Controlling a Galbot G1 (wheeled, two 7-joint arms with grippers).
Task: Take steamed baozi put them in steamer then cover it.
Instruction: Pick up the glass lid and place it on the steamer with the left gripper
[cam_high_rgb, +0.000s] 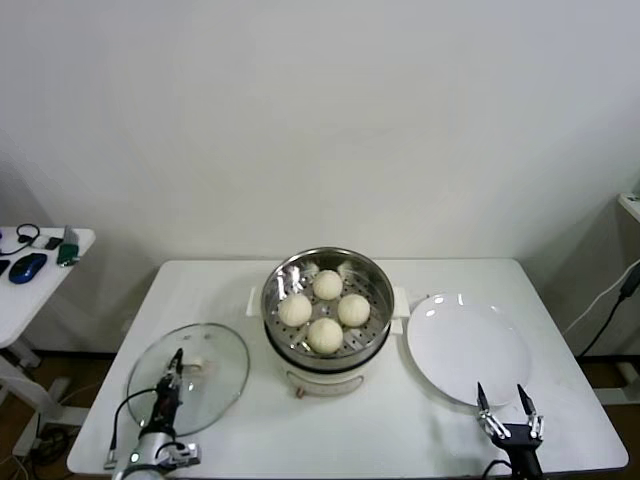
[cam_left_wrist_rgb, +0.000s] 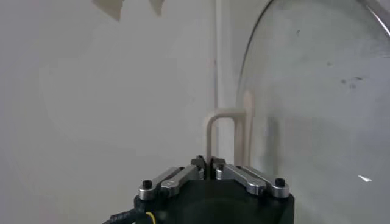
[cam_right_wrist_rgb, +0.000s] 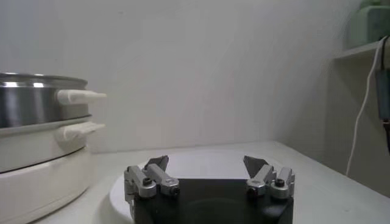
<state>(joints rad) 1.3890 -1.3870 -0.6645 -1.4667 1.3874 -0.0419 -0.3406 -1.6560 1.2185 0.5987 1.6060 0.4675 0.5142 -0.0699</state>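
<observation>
Lower left: left gripper (cam_high_rgb: 176, 362) clamped on lid (cam_high_rgb: 188, 376) handle; next, lift it onto the pot (cam_high_rgb: 327, 312). Right gripper (cam_high_rgb: 507, 404) idle, apart.

Black grippers (cam_right_wrist_rgb: 208, 176) — silver links, dark screws, 2 pointed jaws.

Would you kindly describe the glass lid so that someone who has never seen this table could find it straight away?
Start at the steel steamer in the middle of the white table, with four baozi inside. To its left, near the table's front left corner, lies the cover, where the left gripper is shut on its cream handle. Unlike the solid white plate on the steamer's right, it is see-through with a metal rim.
</observation>
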